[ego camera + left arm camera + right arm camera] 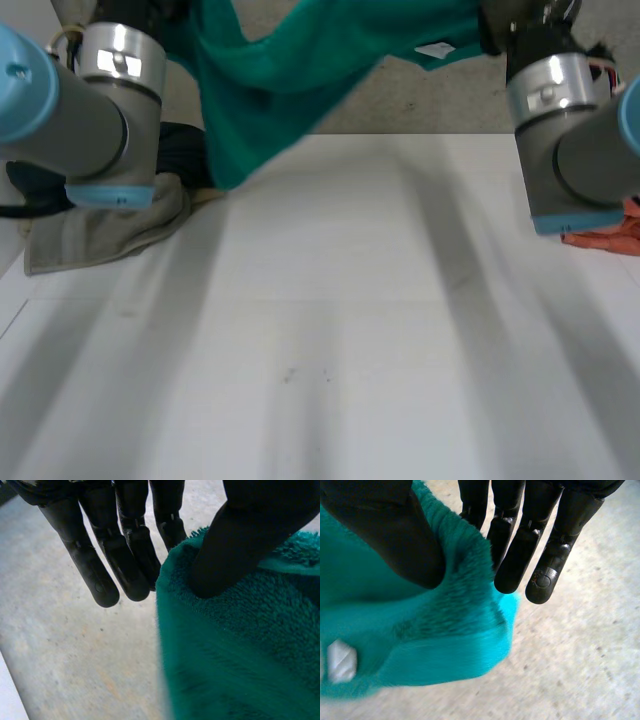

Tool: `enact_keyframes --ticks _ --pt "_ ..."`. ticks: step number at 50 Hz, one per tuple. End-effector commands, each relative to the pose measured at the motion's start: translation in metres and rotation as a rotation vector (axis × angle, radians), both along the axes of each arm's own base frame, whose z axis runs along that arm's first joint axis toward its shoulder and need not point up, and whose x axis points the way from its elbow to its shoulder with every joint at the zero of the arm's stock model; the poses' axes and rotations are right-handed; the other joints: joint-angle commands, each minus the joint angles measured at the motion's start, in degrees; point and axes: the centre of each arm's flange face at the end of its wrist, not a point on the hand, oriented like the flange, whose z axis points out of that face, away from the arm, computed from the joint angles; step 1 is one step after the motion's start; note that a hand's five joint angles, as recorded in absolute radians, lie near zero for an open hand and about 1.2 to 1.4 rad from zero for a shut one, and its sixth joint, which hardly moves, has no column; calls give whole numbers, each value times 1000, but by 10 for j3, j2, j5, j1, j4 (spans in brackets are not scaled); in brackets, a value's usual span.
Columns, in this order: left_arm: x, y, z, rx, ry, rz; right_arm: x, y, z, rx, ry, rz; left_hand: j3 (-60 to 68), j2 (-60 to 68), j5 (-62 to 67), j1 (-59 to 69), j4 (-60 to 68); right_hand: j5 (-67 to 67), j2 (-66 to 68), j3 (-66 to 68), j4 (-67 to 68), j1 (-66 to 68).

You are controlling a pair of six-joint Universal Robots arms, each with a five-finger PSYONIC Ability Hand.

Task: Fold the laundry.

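Note:
A teal towel [270, 90] hangs in the air over the table's far edge, stretched between both hands, its lowest fold drooping toward the left. In the left wrist view my left hand [120, 555] pinches one corner of the towel [235, 645] between thumb [240, 545] and straight fingers. My right hand [520, 545] pinches the opposite corner of the towel [420, 645] under its thumb [395, 535]. A white label [341, 661] sits near that corner, and the same label [437, 48] is seen from the head view. The right hand [520, 30] is high at the far right.
The white table [330, 330] lies below the towel. A grey cloth [110, 235] lies at its far left under my left arm, with a dark cloth [185, 150] behind it. An orange cloth [610, 235] lies at the right edge.

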Motion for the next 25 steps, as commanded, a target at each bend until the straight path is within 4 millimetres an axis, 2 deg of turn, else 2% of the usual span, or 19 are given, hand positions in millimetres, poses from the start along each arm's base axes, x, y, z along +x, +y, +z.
enact_keyframes --ticks 1,2,3,4,6,9,10,11,13,14,17,18,19,21,25 --pt "1 19 -80 229 -96 -30 -28 2 -90 250 139 6 115 113 140 140 111 134 125 122 119 229" --pt "1 22 -88 252 -105 -33 -31 3 -99 276 156 10 115 113 140 140 111 134 125 122 119 229" --pt "0 25 -96 272 -116 -39 -35 9 -117 325 183 18 115 113 140 140 111 134 125 122 119 229" --pt "-5 35 -116 326 -146 -58 -36 13 -126 351 197 25 115 113 140 140 111 134 125 122 119 229" --pt "-7 42 -126 353 -161 -68 -39 25 -150 427 223 42 115 113 140 140 111 134 125 122 119 229" --pt "-9 55 -150 420 -196 -86 -43 37 -169 495 243 42 115 113 140 140 111 134 125 122 119 229" --pt "-9 58 -154 432 -205 -88 -47 43 -179 536 254 39 115 113 140 140 111 90 80 78 75 185" --pt "-7 63 -164 461 -220 -91 -49 46 -184 559 262 36 115 113 140 140 111 39 30 27 24 134" --pt "-5 66 -170 480 -231 -91 -55 51 -191 596 277 25 115 113 140 140 111 -95 -104 -107 -110 0" --pt "-5 68 -172 487 -234 -91 -60 55 -191 622 293 13 115 113 140 140 111 -217 -227 -229 -232 -122" --pt "-2 73 -177 504 -243 -91 -69 56 -183 648 313 -13 115 113 140 140 111 -314 -324 -326 -329 -219" --pt "-1 75 -178 509 -245 -91 -75 56 -177 669 321 -29 115 113 140 140 111 -413 -422 -425 -428 -318" --pt "1 77 -179 518 -250 -89 -76 56 -173 678 322 -31 115 113 140 140 111 -457 -466 -469 -472 -362" --pt "3 80 -177 518 -250 -89 -78 57 -164 698 322 -31 115 113 140 140 111 -494 -504 -506 -509 -399" --pt "6 88 -174 520 -251 -92 -78 57 -135 736 308 -21 115 113 140 140 111 -510 -519 -521 -525 -415"
